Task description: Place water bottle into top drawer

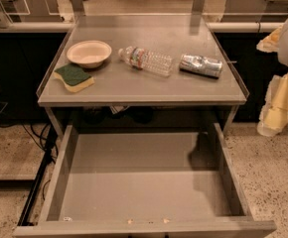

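Speckled stone floor spreads under a flat grey metal table, and it is light behind the table. At the right edge, the robot's pale white and yellow gripper hangs in the air beside the table. It is higher than the top of the table and well apart from everything on it. It holds nothing that I can see. It is wide open.

Closest to it on the table lies a crushed shiny silver can, on its side. Just left of the can, with a small gap between them, lies the small clear ribbed plastic water bottle with a white cap and a red, blue and white label. It is on its side too, and its cap points left. Further left sits a round cream bowl. In front of the bowl is a green and yellow sponge.

Under the table, the wide shallow grey metal top drawer is pulled out toward the camera. The bottle is not in it yet.

I think the job is at its first step, which is going to get the bottle. The gripper needs to go left, over the table's edge and past the can. Then it should come down across the middle of the bottle without bumping the can. The bottle is round, so it may roll if it gets poked.
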Controlling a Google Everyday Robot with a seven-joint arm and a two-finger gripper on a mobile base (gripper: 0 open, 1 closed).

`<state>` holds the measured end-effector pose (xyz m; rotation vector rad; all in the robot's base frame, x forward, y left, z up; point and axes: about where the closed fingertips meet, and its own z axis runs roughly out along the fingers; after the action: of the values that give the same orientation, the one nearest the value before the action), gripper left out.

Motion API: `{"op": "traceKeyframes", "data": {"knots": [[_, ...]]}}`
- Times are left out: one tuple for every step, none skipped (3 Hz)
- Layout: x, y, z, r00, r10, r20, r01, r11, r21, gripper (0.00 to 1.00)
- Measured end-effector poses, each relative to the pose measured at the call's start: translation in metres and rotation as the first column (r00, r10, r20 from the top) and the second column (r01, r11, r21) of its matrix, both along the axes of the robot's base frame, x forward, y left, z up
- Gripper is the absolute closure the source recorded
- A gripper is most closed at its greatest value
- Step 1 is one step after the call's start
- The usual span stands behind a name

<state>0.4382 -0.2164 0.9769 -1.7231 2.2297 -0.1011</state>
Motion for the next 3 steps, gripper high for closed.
{"op": "traceKeyframes", "data": {"knots": [[-0.002,0.001,0.001,0.9999,0.001,0.017,-0.001,1.0,-0.005,0.0],[0.055,0.026,0.014,0.9889,0.108,0.103,-0.108,0.994,-0.007,0.0],[0.048,0.041,0.004,0.99,0.115,0.082,-0.115,0.993,-0.01,0.0]]}}
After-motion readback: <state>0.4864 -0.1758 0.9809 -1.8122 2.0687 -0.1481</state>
